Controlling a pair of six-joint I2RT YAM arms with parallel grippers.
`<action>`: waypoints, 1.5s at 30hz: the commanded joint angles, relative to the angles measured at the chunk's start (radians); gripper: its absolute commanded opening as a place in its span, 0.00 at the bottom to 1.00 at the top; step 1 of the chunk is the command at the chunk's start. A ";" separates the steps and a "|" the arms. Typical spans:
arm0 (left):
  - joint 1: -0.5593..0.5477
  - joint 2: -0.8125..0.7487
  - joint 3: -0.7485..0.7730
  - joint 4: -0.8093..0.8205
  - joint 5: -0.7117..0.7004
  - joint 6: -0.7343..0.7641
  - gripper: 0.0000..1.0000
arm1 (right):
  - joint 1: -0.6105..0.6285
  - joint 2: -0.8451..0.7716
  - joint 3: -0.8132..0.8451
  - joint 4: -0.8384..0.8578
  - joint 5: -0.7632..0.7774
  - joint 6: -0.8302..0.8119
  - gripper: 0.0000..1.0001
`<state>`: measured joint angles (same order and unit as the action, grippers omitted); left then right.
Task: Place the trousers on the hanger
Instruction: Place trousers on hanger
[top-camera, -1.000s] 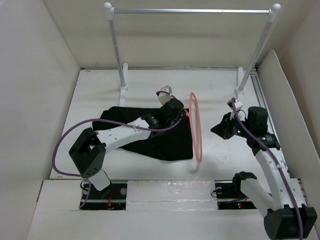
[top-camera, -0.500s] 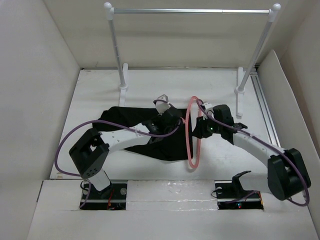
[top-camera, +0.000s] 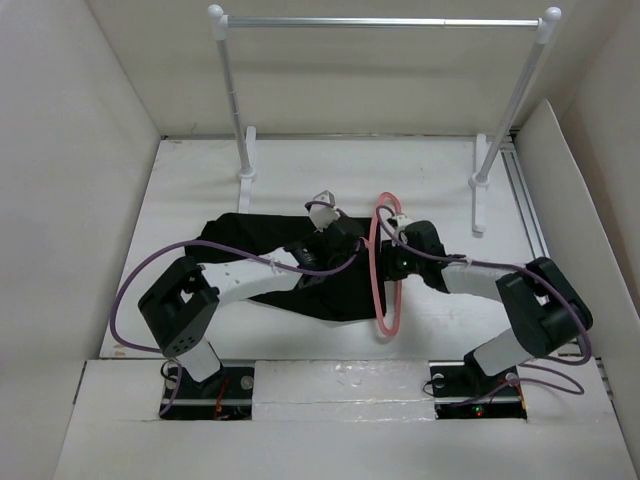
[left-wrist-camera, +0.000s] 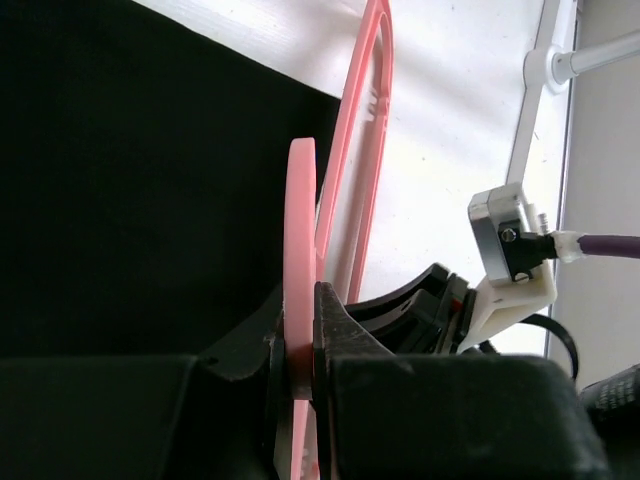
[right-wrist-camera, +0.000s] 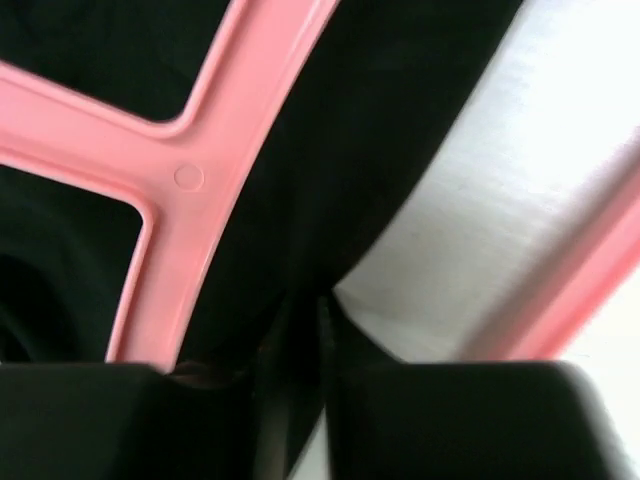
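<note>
The left pincer (left-wrist-camera: 298, 362) is clamped on a flat pink part of the hanger (left-wrist-camera: 301, 230). One finger presses each face of it, and the hanger stands on edge, rising away from the wrist camera. The trousers (left-wrist-camera: 130, 190) fill the space just beside that grip, lying as a black spread on the white counter (top-camera: 300, 165) under the left arm's forearm. From above, this arm and the hanger sit as they did half a second ago. A second ago the hanger stood a touch farther right.

The right pincer (top-camera: 397, 262) has changed most. A second ago it hung well apart from the hanger, off to the right. Half a second ago it had reached the hanger with the arm stretched long. Now the elbow is folded in nearer the base, and the pincer is pressed close against the hanger's right side at the edge of the trousers. In its wrist view the fingers look drawn near together, but they are dark against black cloth. I cannot tell whether they are closed or pinching fabric.

Behind both arms, the silver rail (top-camera: 380, 21) on its white posts stands at the back of the counter.
</note>
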<state>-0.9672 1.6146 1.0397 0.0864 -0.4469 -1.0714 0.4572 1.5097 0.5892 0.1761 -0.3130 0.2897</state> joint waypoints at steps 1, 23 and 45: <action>0.001 0.007 -0.010 -0.031 -0.030 0.018 0.00 | 0.021 0.037 -0.061 0.136 -0.017 0.089 0.18; 0.076 -0.174 -0.176 -0.134 -0.142 0.221 0.00 | -0.508 -0.295 0.086 -0.285 -0.132 -0.187 0.00; 0.039 -0.125 -0.026 -0.261 -0.269 0.307 0.00 | -0.551 -0.065 0.118 -0.240 -0.118 -0.245 0.00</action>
<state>-0.9329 1.4807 1.0103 -0.0891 -0.6430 -0.8185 -0.0765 1.4494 0.6655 -0.1043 -0.4377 0.0738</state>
